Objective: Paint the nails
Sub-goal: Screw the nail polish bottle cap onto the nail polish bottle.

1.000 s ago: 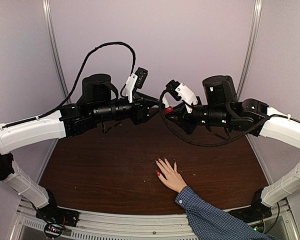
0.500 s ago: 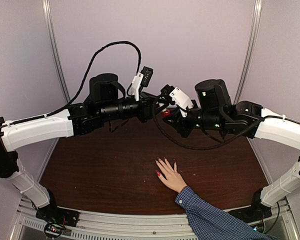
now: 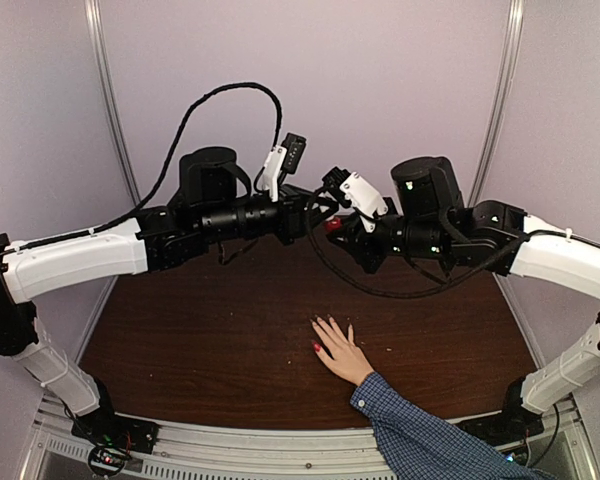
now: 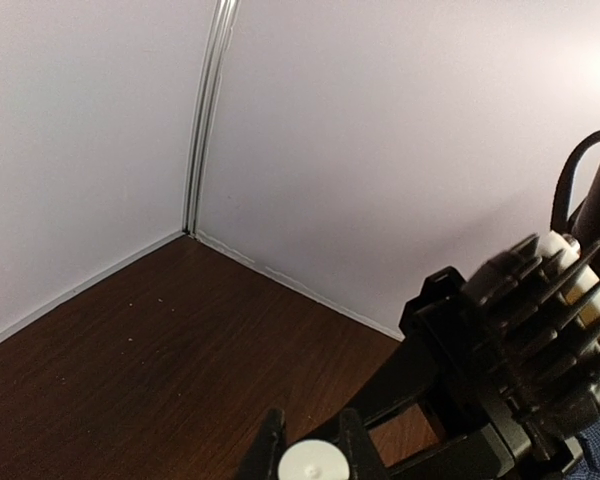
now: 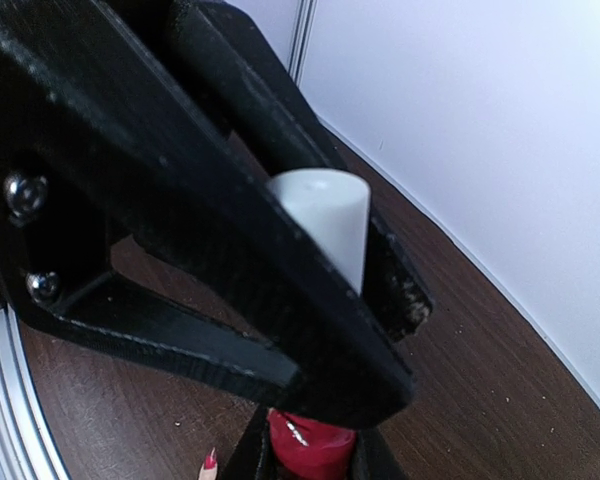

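A light-skinned hand (image 3: 340, 352) in a blue checked sleeve lies flat on the dark table. One of the nails (image 3: 318, 348) shows glossy red, and a red nail (image 5: 209, 460) peeks in at the bottom of the right wrist view. The other nails are too small to judge. High above the table, my right gripper (image 3: 344, 229) (image 5: 310, 458) is shut on a small red polish bottle (image 3: 333, 224) (image 5: 310, 440). My left gripper (image 3: 318, 216) (image 4: 312, 452) faces it and is shut on the bottle's white cap (image 4: 311, 465) (image 5: 325, 215).
The brown table (image 3: 200, 340) is walled by pale panels (image 3: 380, 80) at the back and both sides. Black cables (image 3: 220, 95) loop above the left arm. The sleeve (image 3: 430, 440) reaches in from the near right edge.
My left gripper moved right and closed its jaws on the white cap. The right arm shifted slightly left with the bottle, then held still. The hand stayed put.
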You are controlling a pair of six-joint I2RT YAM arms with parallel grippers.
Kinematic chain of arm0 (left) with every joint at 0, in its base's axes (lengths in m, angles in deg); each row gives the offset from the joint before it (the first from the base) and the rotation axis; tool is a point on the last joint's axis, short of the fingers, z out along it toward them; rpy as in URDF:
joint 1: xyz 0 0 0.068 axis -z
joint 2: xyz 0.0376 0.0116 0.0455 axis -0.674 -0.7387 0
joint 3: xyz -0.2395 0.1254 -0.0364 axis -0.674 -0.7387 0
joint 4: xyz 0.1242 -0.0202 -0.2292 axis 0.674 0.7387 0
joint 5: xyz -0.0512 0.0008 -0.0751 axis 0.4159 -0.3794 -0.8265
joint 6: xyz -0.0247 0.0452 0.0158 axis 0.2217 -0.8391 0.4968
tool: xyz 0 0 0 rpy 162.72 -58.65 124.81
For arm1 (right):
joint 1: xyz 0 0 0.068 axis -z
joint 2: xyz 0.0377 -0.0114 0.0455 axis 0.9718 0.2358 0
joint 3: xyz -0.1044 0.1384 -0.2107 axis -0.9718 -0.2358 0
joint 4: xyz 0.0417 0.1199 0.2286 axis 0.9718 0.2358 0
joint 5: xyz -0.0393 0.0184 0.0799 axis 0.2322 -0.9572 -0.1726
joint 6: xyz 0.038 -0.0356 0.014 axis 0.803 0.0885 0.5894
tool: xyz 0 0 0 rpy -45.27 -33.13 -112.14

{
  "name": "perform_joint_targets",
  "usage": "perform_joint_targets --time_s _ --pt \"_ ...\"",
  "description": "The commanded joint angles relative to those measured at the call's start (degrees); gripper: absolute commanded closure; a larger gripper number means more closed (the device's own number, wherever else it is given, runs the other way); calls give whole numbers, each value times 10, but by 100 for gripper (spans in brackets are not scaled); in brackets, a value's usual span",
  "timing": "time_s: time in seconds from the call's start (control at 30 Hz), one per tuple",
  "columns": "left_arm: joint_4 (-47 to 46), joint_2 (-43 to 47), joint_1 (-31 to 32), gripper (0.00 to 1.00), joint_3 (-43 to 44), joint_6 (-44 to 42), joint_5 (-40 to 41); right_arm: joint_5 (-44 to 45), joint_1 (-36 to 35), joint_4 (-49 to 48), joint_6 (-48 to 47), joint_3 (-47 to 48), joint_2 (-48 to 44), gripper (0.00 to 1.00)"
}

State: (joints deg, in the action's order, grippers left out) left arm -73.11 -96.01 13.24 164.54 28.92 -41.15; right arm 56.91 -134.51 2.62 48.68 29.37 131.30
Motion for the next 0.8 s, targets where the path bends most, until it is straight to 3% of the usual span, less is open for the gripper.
perform_joint_targets --time_s 0.0,0.13,0.77 --pt "-19 10 2 94 8 -7 -30 -20 -2 -12 -15 22 -26 100" --pt "-16 15 3 100 9 -27 -86 -116 9 -22 -27 15 -46 100" --pt "-27 14 5 100 24 -47 -429 -524 66 -91 -1 8 -67 100"
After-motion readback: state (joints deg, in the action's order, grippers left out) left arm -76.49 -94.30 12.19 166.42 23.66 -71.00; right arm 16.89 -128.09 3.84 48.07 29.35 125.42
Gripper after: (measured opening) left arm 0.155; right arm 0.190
